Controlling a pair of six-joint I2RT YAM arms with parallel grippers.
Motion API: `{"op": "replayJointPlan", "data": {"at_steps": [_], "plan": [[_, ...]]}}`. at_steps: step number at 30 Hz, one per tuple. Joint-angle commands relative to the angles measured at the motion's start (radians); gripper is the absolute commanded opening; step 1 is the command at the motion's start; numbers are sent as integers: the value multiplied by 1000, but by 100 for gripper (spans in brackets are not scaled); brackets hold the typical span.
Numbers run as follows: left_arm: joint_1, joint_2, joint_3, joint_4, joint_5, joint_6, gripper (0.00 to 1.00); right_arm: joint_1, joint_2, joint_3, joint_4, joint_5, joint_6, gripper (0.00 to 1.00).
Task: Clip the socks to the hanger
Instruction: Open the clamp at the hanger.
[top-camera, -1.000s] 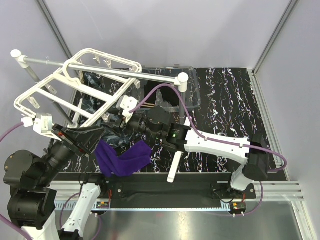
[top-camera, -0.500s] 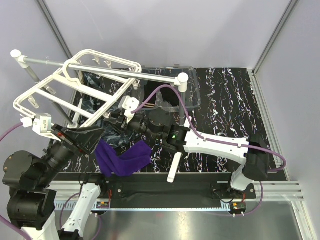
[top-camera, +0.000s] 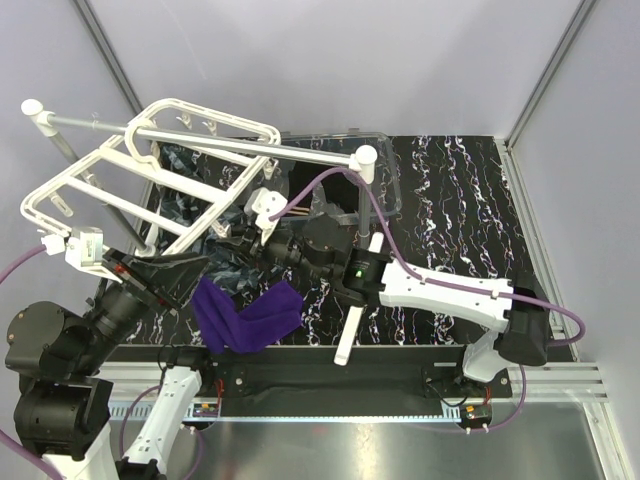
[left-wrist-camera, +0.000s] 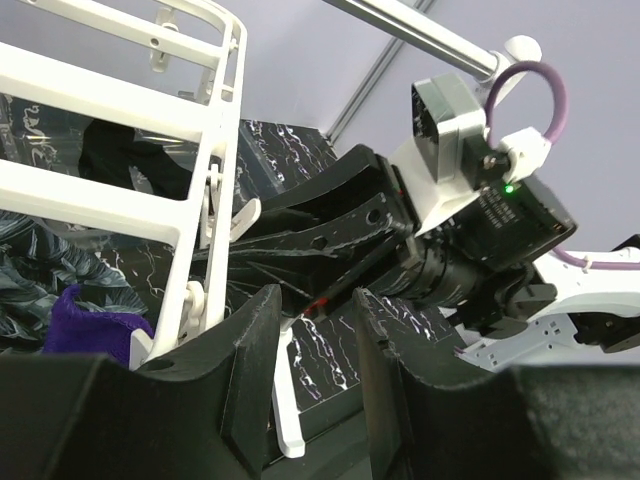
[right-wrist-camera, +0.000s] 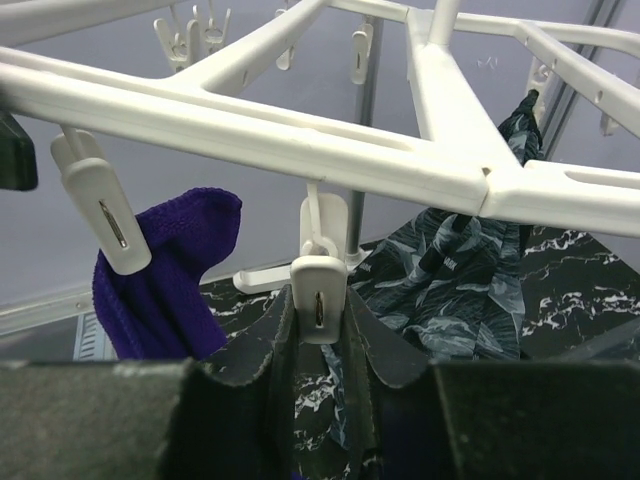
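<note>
Well, the R jaws were pinching a small white clip (right-wrist-camera: 318, 285) that hung under the hanger (right-wrist-camera: 300, 130), w/ one black finger (right-wrist-camera: 262, 350) on each side of it. Seen from the top, the R arm (top-camera: 440, 290) reached far across the worktop (top-camera: 450, 200) to the left. Its jaws were up under the near edge of the big white hanger. The hanger sat tilted at the back left, by the silver rod stand (top-camera: 85, 121).

The L jaws were spread apart w/ nothing btw them. You could see the worktop and a white bar (left-wrist-camera: 288, 410) through the gap. They sat high up, near the R jaws, and pointed at them.

In the R wrist view the purple sock (right-wrist-camera: 160, 280) was just left of the pinched clip. Another clip (right-wrist-camera: 100, 205) was in front of its top edge, but I couldn't tell if that clip held it. From the top, the sock showed near the front edge of the worktop, btw the 2 arms. A dark patterned garment (right-wrist-camera: 450, 290) hung down from the hanger on the right side of the R wrist view. A clear bin (top-camera: 385, 190) stood at the back of the worktop, behind the R arm.
</note>
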Motion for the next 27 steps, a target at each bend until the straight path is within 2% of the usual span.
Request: {"op": "replayJointPlan", "data": {"at_steps": [1, 5, 8, 14, 17, 19, 27], "plan": [[4, 7, 17, 67, 21, -18, 40, -3, -47, 133, -187, 12, 48, 0], [4, -12, -6, 163, 61, -113, 40, -2, -35, 222, -345, -11, 72, 0], [4, -42, -46, 330, 102, -219, 40, -3, -10, 314, -514, -13, 123, 0], [8, -11, -14, 245, 15, -262, 40, -6, 65, 531, -764, -34, 181, 0], [7, -14, -63, 291, 31, -322, 41, -1, 105, 632, -919, -63, 200, 0], [11, -13, -86, 312, 42, -341, 40, -1, 120, 663, -950, -86, 206, 0], [17, 15, -127, 207, 2, -319, 41, 4, 114, 660, -998, -108, 175, 0]]}}
